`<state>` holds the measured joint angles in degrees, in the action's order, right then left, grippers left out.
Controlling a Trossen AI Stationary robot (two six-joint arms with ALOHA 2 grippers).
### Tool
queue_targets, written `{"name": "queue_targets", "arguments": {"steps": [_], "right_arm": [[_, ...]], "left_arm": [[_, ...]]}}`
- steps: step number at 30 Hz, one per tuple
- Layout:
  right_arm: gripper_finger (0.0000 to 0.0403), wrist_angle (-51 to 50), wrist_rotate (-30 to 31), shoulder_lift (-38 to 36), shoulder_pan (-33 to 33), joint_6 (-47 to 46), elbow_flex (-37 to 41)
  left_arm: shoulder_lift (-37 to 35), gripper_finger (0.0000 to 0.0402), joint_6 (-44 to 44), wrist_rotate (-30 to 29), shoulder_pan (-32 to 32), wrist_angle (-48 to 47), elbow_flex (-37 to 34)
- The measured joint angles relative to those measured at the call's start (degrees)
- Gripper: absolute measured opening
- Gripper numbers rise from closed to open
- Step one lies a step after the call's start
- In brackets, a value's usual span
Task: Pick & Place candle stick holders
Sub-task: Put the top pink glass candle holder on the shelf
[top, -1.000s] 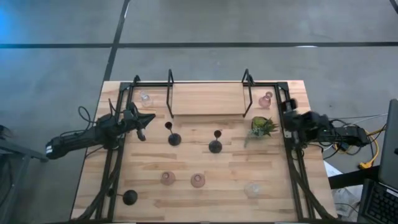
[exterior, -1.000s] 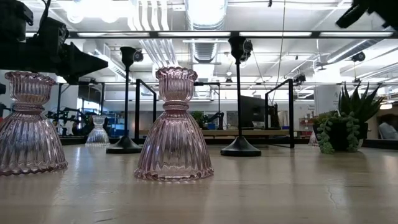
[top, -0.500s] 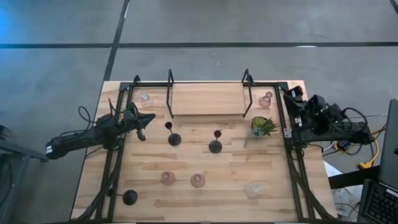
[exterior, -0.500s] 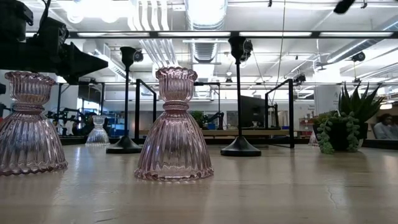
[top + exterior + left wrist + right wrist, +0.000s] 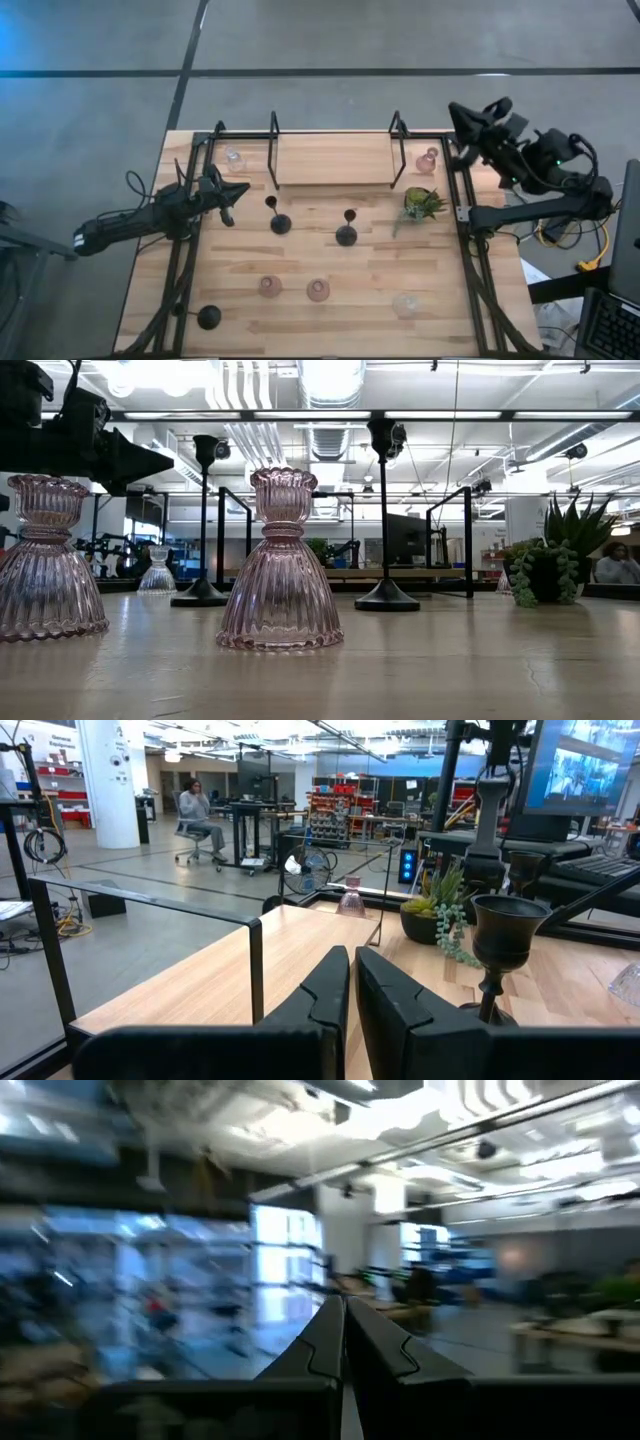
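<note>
Three black candle stick holders stand on their round bases: two mid-table (image 5: 280, 222) (image 5: 346, 236) and one at the near left (image 5: 208, 318). Two pink glass holders (image 5: 270, 287) (image 5: 318, 291) and a clear one (image 5: 406, 303) stand near the front. A clear one (image 5: 234, 158) and a pink one (image 5: 428, 160) stand at the far corners. My left gripper (image 5: 235, 190) is shut and empty, left of the black holders; its wrist view shows one holder's cup (image 5: 510, 930). My right gripper (image 5: 455, 112) is shut and empty, raised over the table's far right corner.
A small green plant (image 5: 422, 203) stands right of centre. A raised wooden shelf (image 5: 333, 160) with black metal uprights spans the far middle. Black frame rails (image 5: 470, 260) run along the left and right sides. A person sits in the room beyond (image 5: 195, 805).
My right gripper has risen and swung from beside the right rail toward the table's far edge, leaving the low view at its top. It has stayed shut. The holders have not moved.
</note>
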<state>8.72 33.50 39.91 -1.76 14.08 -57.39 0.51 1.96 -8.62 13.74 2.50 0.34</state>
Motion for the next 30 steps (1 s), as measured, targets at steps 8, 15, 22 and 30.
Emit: {"name": "queue_targets", "arguments": {"steps": [8, 15, 22, 30], "right_arm": [[0.0008, -3.16, 1.30, 11.13, -0.02, 4.95, -12.72], [0.0008, -49.72, 9.22, 19.62, -8.17, -21.65, -25.75], [0.0008, -93.86, -11.13, 25.41, -27.31, -39.60, -35.73], [0.0008, -97.27, -22.59, 29.08, -42.06, -33.03, -34.50]], "left_arm": [[0.02, 0.0026, -0.02, 0.00, 0.02, 0.00, 0.00], [0.01, 0.0026, -0.01, -0.01, 0.01, 0.00, 0.00], [0.02, 0.0026, 0.00, 0.00, 0.02, 0.00, 0.00], [0.01, 0.0026, 0.00, -0.02, 0.02, 0.00, 0.00]]}}
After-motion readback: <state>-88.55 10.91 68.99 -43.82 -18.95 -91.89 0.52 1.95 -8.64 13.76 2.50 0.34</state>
